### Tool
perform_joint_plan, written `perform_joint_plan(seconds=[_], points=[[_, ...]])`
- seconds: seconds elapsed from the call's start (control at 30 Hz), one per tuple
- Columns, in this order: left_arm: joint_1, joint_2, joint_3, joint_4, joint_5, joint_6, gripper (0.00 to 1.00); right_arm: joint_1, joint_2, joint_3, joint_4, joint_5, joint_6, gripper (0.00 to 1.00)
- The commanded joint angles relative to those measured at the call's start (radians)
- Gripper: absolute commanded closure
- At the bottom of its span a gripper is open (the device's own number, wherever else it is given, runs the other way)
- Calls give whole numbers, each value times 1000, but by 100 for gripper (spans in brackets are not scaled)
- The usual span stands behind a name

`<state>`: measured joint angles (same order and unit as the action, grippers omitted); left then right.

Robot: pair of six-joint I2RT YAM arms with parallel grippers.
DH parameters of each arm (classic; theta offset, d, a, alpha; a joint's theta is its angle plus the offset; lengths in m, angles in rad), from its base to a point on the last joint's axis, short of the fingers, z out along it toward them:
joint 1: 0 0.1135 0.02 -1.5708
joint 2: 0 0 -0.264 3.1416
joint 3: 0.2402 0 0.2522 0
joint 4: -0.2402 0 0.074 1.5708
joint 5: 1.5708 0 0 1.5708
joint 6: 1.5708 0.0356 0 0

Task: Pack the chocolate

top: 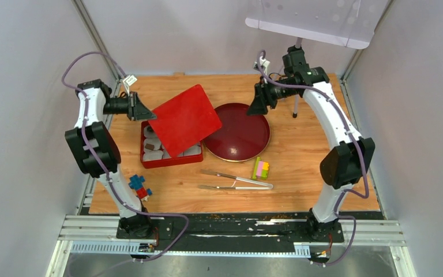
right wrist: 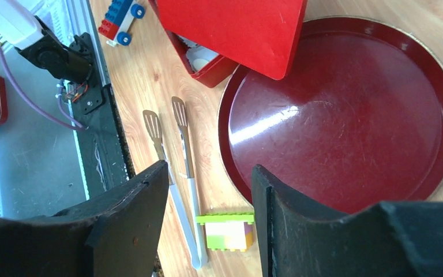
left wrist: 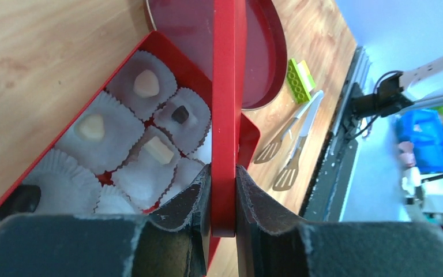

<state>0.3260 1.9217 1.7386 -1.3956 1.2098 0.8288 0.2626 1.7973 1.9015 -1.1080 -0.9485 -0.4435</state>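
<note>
The left wrist view shows the chocolate point(left wrist: 146, 83): cream and dark pieces in white paper cups point(left wrist: 109, 144) inside the red box point(top: 170, 162). There the left gripper point(left wrist: 224, 173) pinches the edge of the red lid point(left wrist: 228, 86), which is tilted over the box. From above, the lid hides most cups and overlaps the plate point(top: 239, 135) at 9 o'clock. The right gripper point(right wrist: 207, 173) is spread and empty near the plate's 1 o'clock edge. Tongs point(top: 236, 180) lie at 6 o'clock on the wooden table point(top: 311, 173), with grey walls around.

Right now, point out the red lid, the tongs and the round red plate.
red lid point(top: 186, 119), top view, middle of its flat top.
tongs point(right wrist: 179, 111), right wrist view, one spatula tip.
round red plate point(top: 245, 135), top view, bare centre.
</note>
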Motion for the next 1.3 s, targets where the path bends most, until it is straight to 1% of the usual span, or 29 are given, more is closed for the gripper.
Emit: perform_joint_plan(seconds=[0.0,0.07,0.13,0.17,0.3,0.37,0.4,0.5,0.57,0.63,0.73,0.83,0.97,1.07,1.2,1.27], points=[[36,67,6,-206,80,129,73,81,54,-7,112,57,18,44],[50,90,-12,-208,97,126,73,125,73,-24,193,114,21,43],[62,112,-25,-209,113,132,73,149,110,-33,287,139,88,42],[68,121,-27,-209,127,126,73,158,141,-11,312,141,119,42],[79,123,-38,-189,163,68,73,176,284,119,310,134,164,42],[78,106,-47,-153,155,20,73,180,313,148,314,136,165,42],[80,98,-59,-124,153,-27,73,180,320,151,318,138,172,42],[85,63,-121,26,162,-251,73,184,325,126,336,150,193,42],[85,58,-141,46,154,-289,73,190,325,104,341,158,195,42],[94,72,-136,4,142,-268,73,194,337,97,343,161,204,42],[130,98,-121,-103,100,-172,73,201,376,125,352,162,220,41],[159,116,-146,-198,108,-77,73,214,421,171,357,167,228,41],[169,108,-231,-211,92,-79,71,235,447,202,372,167,236,41],[169,114,-270,-210,76,-50,68,248,473,218,380,168,237,41],[179,163,-250,-209,65,-47,64,265,531,277,394,190,250,41],[194,194,-234,-210,26,-33,63,274,557,311,415,259,245,41]])
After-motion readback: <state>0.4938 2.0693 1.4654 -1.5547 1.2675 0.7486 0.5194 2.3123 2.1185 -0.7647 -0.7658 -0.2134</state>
